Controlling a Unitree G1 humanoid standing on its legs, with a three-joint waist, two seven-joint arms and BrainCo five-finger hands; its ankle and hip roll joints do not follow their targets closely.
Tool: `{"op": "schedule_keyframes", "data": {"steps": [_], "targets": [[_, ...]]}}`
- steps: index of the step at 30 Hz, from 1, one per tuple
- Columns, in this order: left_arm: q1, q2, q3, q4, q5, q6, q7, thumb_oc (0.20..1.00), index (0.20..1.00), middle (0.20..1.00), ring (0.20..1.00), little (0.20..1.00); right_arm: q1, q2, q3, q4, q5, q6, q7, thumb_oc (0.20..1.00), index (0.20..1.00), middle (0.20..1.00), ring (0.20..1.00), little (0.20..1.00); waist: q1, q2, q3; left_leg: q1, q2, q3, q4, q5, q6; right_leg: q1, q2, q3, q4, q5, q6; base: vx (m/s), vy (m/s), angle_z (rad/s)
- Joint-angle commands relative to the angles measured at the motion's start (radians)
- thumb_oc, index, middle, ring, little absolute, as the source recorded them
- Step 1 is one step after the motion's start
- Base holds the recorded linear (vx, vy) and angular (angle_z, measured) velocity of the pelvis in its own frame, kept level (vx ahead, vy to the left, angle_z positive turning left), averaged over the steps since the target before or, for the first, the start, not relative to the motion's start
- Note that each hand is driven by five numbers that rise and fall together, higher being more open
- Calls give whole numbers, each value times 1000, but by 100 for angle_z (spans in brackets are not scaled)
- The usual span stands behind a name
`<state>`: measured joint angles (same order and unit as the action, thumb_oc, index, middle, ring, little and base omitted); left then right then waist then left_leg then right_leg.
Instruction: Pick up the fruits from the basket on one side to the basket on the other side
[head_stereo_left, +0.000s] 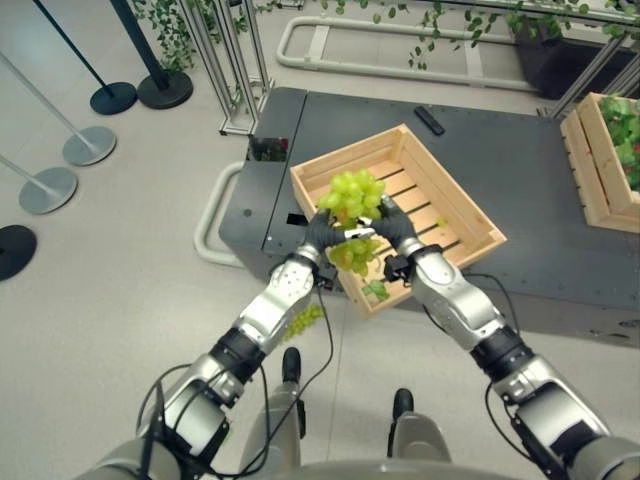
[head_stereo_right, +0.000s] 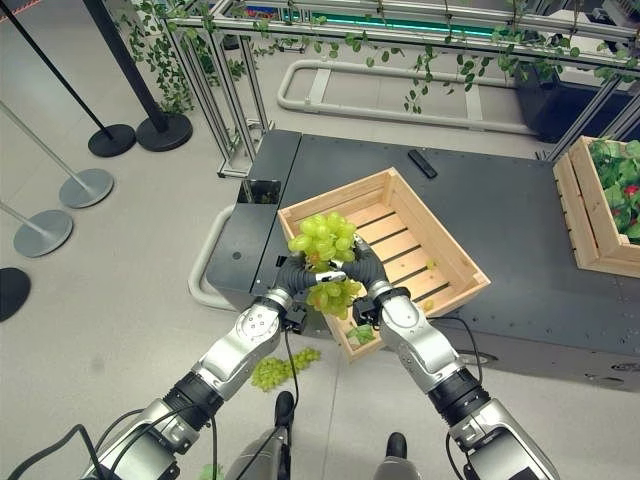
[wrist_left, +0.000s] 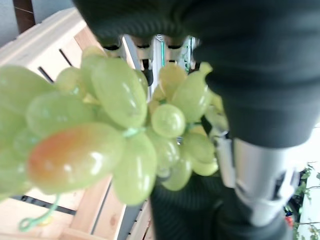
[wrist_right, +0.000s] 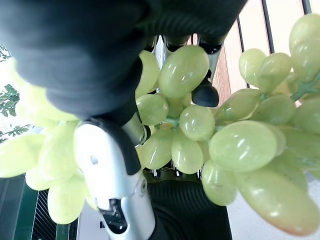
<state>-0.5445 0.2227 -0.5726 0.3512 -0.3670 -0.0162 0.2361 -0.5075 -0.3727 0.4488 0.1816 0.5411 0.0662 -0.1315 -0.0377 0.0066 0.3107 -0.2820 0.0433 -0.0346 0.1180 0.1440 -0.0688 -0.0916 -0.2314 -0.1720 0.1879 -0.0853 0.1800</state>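
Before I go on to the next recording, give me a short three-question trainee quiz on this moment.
1. True or false: the green grape bunch is lying flat on the crate's slats.
2. Which hands have their fingers closed on the bunch?
A. left hand alone
B. right hand alone
C. both hands
3. Fill in: on the floor under the left arm lies another small bunch of green ____.

Key
1. False: the right hand holds it up over the near corner of the wooden crate.
2. B: the wrist views show only the right hand's fingers curled against the grapes.
3. grapes
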Motion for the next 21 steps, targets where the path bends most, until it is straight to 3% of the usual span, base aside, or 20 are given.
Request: {"op": "schedule_keyframes", "data": {"steps": [1,21], "targets": [[-50,-80,-32,101,23,-12,27,1000,1000,1000,1000,1000,-70,85,77,-109,7,-76,42,200,200,200,200,200,2,-35,-64,-10,0,-10,73,-147,-37,14,-6,-39,40,-104,-17,0,0,0],[-142,-147,-42,277,72,-7,122,1000,1000,1000,1000,1000,-126,137,194,-177,103,-103,27,200,200,200,200,200,-22,-35,-86,-7,11,9,91,-156,-42,26,-5,-24,24,-104,-20,-2,-1,-3]]}}
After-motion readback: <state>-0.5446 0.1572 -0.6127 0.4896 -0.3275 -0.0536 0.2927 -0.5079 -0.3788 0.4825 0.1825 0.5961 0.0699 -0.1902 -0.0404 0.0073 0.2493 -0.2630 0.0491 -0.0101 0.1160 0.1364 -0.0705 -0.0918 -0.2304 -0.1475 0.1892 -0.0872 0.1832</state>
